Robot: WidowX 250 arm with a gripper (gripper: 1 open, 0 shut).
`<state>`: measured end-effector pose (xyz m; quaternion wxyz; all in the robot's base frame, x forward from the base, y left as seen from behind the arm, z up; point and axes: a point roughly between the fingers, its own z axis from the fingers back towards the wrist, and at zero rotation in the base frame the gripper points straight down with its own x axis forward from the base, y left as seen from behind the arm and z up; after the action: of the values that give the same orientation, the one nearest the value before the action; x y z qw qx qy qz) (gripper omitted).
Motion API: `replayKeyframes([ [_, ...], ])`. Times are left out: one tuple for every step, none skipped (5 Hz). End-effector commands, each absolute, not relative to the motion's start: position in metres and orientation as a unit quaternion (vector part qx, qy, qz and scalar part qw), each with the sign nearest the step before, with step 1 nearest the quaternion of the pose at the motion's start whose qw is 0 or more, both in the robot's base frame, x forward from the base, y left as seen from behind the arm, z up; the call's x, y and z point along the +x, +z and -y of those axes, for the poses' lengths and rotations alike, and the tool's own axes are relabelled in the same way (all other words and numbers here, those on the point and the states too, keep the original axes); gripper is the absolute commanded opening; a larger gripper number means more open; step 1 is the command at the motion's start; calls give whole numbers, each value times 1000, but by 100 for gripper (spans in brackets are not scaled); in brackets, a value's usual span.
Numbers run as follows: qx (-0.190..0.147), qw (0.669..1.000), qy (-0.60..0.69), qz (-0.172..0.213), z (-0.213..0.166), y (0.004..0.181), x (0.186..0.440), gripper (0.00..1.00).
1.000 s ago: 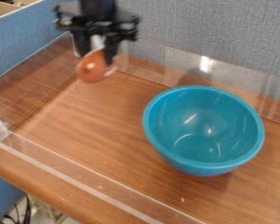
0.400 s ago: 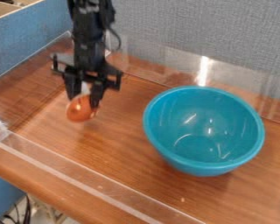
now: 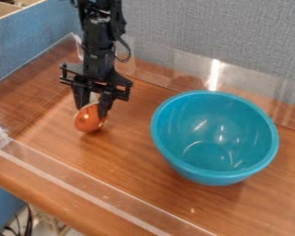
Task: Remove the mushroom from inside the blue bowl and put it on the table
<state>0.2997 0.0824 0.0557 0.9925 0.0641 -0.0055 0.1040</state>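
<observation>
hidden: mushroom (image 3: 88, 120) stem, behind hand (image 3: 93, 112) | cut off: arm top

bowl (image 3: 216, 137): on the table (image 3: 107, 175), right of centre
mushroom (image 3: 88, 119): left of the bowl and apart from it, low at the tabletop, between the gripper's fingers
gripper (image 3: 93, 110): directly above the mushroom, pointing down
arm (image 3: 100, 37): rises behind the gripper toward the back wall
clear wall (image 3: 88, 195): along the table's front edge

Glossy plastic blue bowl (image 3: 216, 137), wood-grain table (image 3: 137, 171) with clear acrylic walls (image 3: 76, 189).
</observation>
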Motion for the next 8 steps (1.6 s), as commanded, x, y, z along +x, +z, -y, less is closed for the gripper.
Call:
replayKeyframes([
  [64,994,81,25,-76,64,305,0],
  [62,995,70,22,-76,68,305,0],
  [61,996,59,18,-76,71,305,0],
  [60,996,60,15,-74,62,303,0],
  [60,996,60,11,-72,52,301,0],
  [58,996,74,7,-75,52,295,100],
  [57,994,88,3,-78,49,290,100],
  [51,994,99,10,-90,62,286,100],
])
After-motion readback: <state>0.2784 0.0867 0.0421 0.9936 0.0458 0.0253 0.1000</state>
